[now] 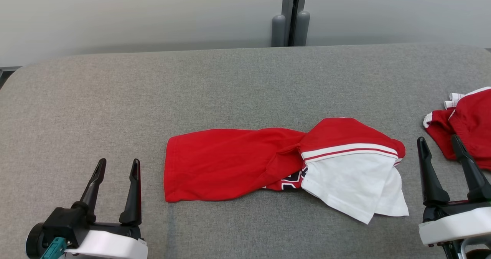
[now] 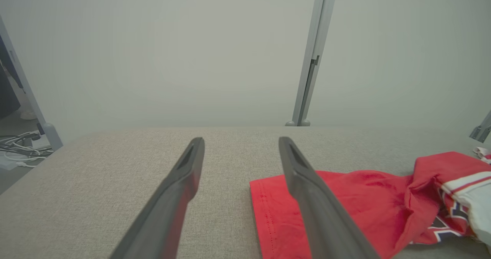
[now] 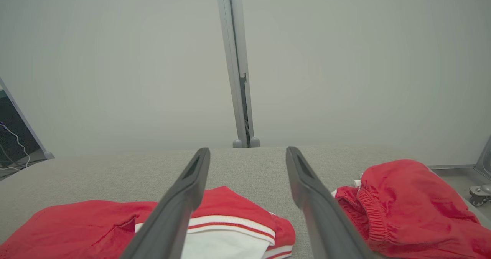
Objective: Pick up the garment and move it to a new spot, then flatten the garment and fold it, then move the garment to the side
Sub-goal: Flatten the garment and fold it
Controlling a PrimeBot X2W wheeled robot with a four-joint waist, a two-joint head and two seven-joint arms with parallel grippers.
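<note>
Garment (image 1: 238, 163) lies on grey fabric tabletop (image 1: 230, 82), just below centre of the head view, touching neither claw. Long axis runs 9 to 3 o'clock. Plain red hemmed end points to 9; the end at 3 carries a red band with white stripes and white panels that fan out toward 5. Cloth is twisted and bunched about two-thirds of the way along, not flat. A dark blue and white print shows at the lower edge of the twist, mostly tucked under folds, unreadable. Which part is collar, sleeve or body: cannot tell. Left claw (image 1: 118, 162) at 7 o'clock, jaws spread wide, nothing between them. In the left wrist view one of its fingers crosses in front of the hem corner and hides part of it. Right claw (image 1: 438, 139) at 4 o'clock, jaws likewise wide and empty, tips between the garment's white end and a second red piece (image 1: 466, 124). That piece sits at 3 o'clock, cut off by the frame edge; elastic gathering visible in the right wrist view. Grey post (image 1: 290, 17) at 12 behind the tabletop.
</note>
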